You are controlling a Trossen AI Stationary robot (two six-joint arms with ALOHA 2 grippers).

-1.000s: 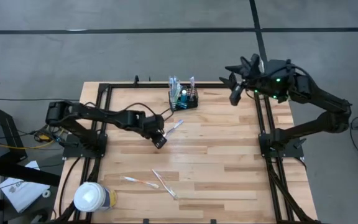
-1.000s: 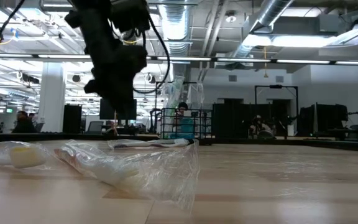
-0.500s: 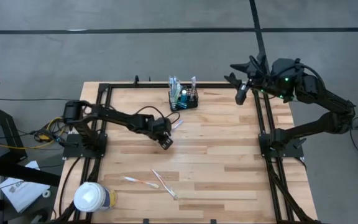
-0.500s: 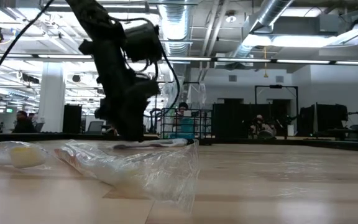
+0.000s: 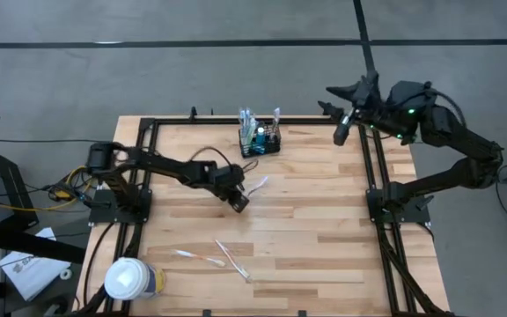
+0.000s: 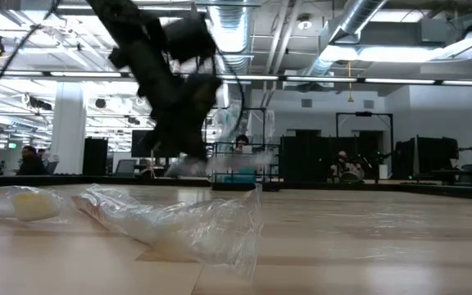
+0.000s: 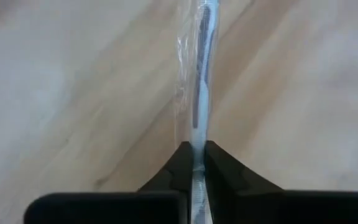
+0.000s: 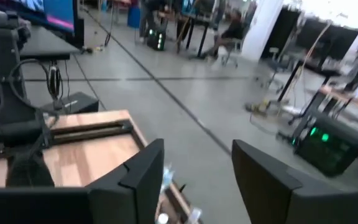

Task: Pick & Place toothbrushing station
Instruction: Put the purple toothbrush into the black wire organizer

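A black wire basket point(image 5: 260, 142) with upright toothbrushes and tubes stands at the table's far middle; it also shows in the low view point(image 6: 244, 160). My left gripper point(image 5: 239, 202) is below it toward the near side, shut on a clear-wrapped toothbrush point(image 5: 255, 186), which runs out ahead of the fingers in the left wrist view point(image 7: 202, 93). In the low view the toothbrush point(image 6: 220, 166) is a pale blur just above the tabletop. My right gripper point(image 5: 342, 125) hangs high over the far right corner, open, nothing between its fingers point(image 8: 148, 174). My left gripper pinches the wrapped toothbrush between its two fingers at its end toward the table's near left point(image 7: 196, 135). The fingers slant down from the table's left. The rest of the toothbrush reaches out beyond the fingertips toward the basket, and it looks raised off the wood.
Two more wrapped toothbrushes point(image 5: 192, 256) point(image 5: 233, 261) lie near the front left, showing as crinkled wrappers point(image 6: 170, 221) close to the low camera. A white-lidded cup point(image 5: 131, 281) stands at the near left corner. A black frame point(image 5: 372, 176) edges the table.
My left gripper has gone down and toward the table's right onto the wrapped toothbrush and shut on it. The toothbrush has shifted a little to the right and now shows blurred just above the table instead of lying flat.
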